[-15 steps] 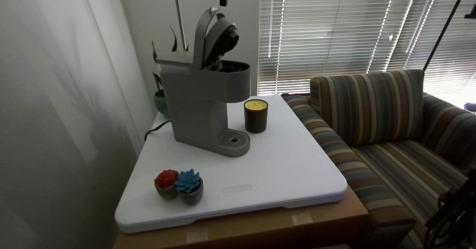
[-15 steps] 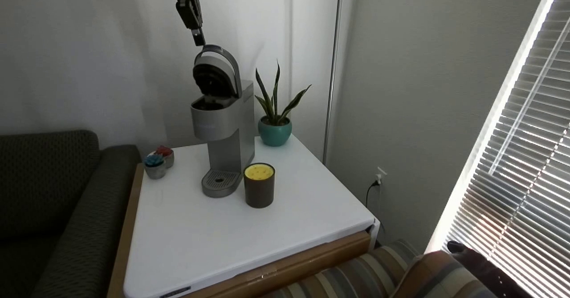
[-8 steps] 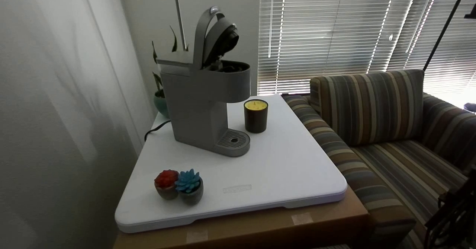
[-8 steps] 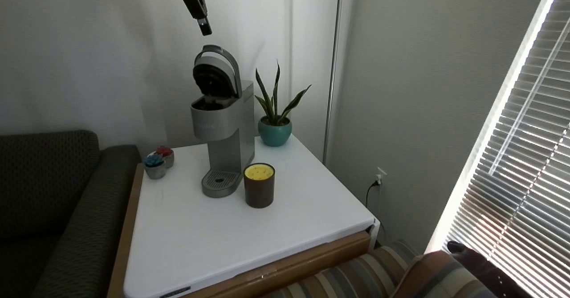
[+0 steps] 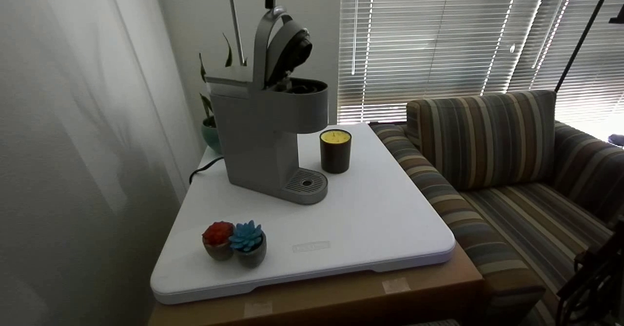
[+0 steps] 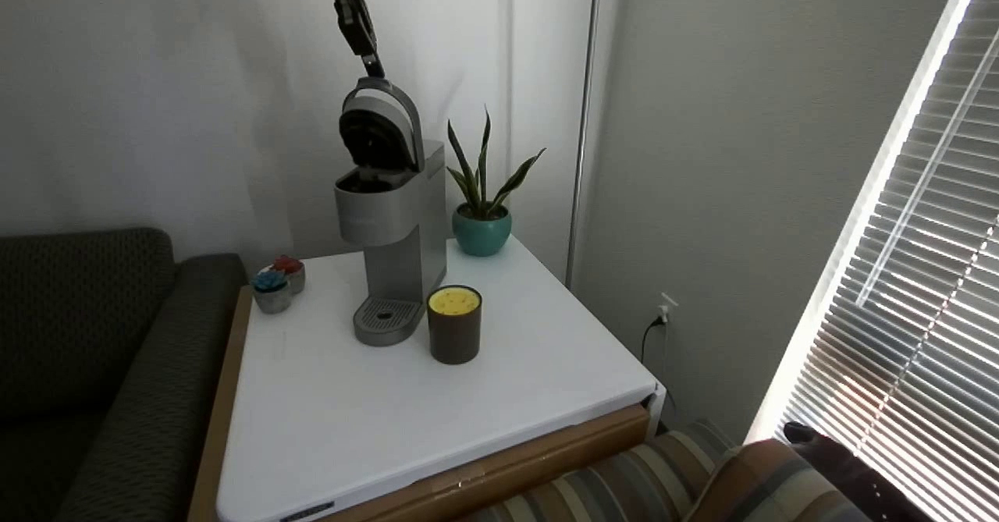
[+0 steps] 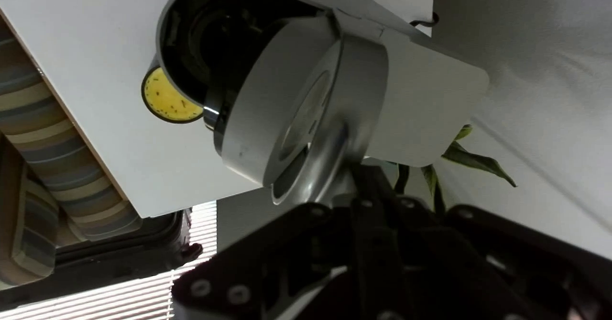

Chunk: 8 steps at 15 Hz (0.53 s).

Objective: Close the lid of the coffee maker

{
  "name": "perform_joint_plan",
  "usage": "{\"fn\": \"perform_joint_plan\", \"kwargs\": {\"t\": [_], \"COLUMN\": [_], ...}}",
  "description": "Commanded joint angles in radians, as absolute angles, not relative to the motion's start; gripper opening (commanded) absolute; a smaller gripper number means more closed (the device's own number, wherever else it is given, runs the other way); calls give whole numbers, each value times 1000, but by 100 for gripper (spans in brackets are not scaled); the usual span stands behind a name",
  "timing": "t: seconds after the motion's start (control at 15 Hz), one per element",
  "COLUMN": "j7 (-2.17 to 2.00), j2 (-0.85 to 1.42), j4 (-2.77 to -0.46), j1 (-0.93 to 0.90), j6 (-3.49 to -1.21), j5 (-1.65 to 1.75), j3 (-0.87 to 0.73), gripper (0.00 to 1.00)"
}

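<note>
The grey coffee maker [image 5: 258, 136] stands upright on the white table; it also shows in an exterior view [image 6: 382, 221] and from above in the wrist view [image 7: 420, 95]. Its lid [image 5: 282, 48] is raised and tilted back, dark underside facing the front, in both exterior views [image 6: 376, 136]. The lid's outer face shows in the wrist view [image 7: 277, 81], with the grey arched handle [image 7: 363, 71] behind it. My gripper [image 5: 270, 3] is shut and empty, fingertips at the top of the handle on its rear side [image 6: 375, 69]. In the wrist view the fingertips [image 7: 368, 171] overlap the handle's edge; contact cannot be told.
A dark cup with yellow top [image 6: 454, 323] stands beside the drip base. A potted plant [image 6: 481, 229] stands behind the machine. Two small potted succulents [image 5: 234, 243] sit near a table edge. A striped armchair [image 5: 480, 150] adjoins the table [image 5: 370, 219].
My gripper has risen, moved across above the handle toward the machine's rear, and come down again at the handle's top. The lid stays raised, with at most a very slight shift.
</note>
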<state>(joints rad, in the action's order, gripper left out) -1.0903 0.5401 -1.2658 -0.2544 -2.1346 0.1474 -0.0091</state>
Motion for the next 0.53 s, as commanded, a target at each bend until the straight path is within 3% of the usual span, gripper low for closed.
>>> {"fn": "perform_joint_plan", "kwargs": {"t": [0.0, 0.47], "j7": [-1067, -1087], "j2": [606, 602], "j4": [-1180, -1163], "j1": [-249, -259], "j6": [-2129, -2086], "j5": [131, 141], "j3": [-8, -20], "gripper": [0, 0]}}
